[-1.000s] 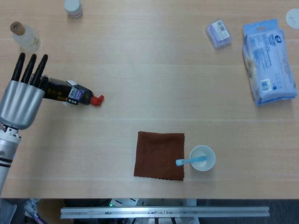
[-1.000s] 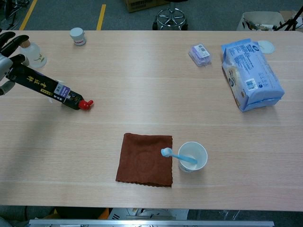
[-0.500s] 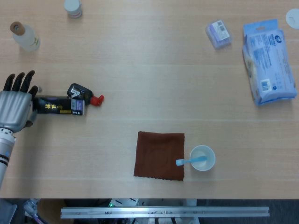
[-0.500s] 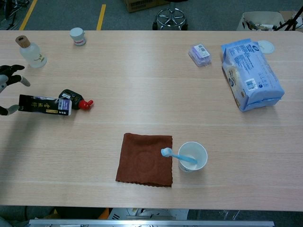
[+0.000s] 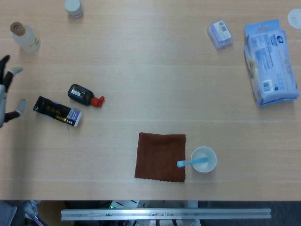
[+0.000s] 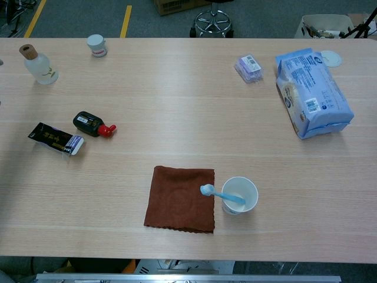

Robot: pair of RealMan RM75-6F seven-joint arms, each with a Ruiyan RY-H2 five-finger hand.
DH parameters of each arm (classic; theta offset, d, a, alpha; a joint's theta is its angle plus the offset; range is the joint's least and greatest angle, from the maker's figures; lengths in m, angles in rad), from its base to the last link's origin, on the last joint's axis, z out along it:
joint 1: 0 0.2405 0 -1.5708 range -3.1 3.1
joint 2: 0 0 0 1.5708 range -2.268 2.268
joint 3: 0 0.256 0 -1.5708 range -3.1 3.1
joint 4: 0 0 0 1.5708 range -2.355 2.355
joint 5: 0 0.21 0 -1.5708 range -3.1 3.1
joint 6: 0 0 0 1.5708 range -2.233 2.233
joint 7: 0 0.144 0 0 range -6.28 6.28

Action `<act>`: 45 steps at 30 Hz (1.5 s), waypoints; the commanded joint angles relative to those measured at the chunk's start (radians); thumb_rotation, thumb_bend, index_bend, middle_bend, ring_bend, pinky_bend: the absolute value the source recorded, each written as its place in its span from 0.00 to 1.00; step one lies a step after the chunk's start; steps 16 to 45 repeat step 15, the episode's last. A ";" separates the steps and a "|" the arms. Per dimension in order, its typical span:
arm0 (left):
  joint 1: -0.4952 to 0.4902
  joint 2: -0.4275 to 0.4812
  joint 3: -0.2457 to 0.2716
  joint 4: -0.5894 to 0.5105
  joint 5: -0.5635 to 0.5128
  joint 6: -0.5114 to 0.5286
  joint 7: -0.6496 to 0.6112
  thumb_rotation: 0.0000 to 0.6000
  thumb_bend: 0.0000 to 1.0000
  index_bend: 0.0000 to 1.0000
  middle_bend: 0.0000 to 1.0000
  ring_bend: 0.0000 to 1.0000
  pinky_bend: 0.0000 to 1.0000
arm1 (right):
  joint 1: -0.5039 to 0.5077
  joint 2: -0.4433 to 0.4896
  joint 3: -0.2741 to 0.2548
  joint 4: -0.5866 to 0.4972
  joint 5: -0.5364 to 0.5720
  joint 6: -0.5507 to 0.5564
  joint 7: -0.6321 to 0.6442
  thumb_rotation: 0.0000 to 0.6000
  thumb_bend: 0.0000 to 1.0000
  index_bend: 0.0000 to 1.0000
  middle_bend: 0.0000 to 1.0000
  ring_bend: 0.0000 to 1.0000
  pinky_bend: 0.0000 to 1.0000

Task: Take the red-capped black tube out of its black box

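The red-capped black tube [image 5: 84,94] [image 6: 93,124] lies flat on the table, cap pointing right. The black box [image 5: 57,111] [image 6: 56,138] lies apart from it, just below and to its left, tilted, with its open light end toward the right. My left hand [image 5: 5,96] shows only at the left edge of the head view, left of the box, fingers spread and holding nothing. It is out of the chest view. My right hand is in neither view.
A small clear bottle [image 5: 24,36] and a white jar [image 5: 73,7] stand at the back left. A brown cloth [image 5: 161,157] and a white cup with a blue toothbrush [image 5: 203,159] lie front centre. A blue wipes pack [image 5: 271,61] and a small purple packet [image 5: 219,33] are at the back right.
My left hand let go of the black box and drew back to the left edge. The box now rests on the table, separate from the tube, which stayed in place.
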 commanded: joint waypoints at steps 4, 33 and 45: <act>0.133 0.081 0.007 -0.006 0.118 0.229 -0.111 1.00 0.32 0.29 0.18 0.23 0.35 | 0.007 0.001 -0.003 -0.013 0.007 -0.020 -0.025 1.00 0.25 0.13 0.13 0.08 0.31; 0.155 0.082 0.026 -0.014 0.141 0.232 -0.052 1.00 0.32 0.29 0.19 0.23 0.35 | 0.034 -0.004 -0.001 -0.027 0.018 -0.067 -0.042 1.00 0.25 0.13 0.13 0.08 0.31; 0.155 0.082 0.026 -0.014 0.141 0.232 -0.052 1.00 0.32 0.29 0.19 0.23 0.35 | 0.034 -0.004 -0.001 -0.027 0.018 -0.067 -0.042 1.00 0.25 0.13 0.13 0.08 0.31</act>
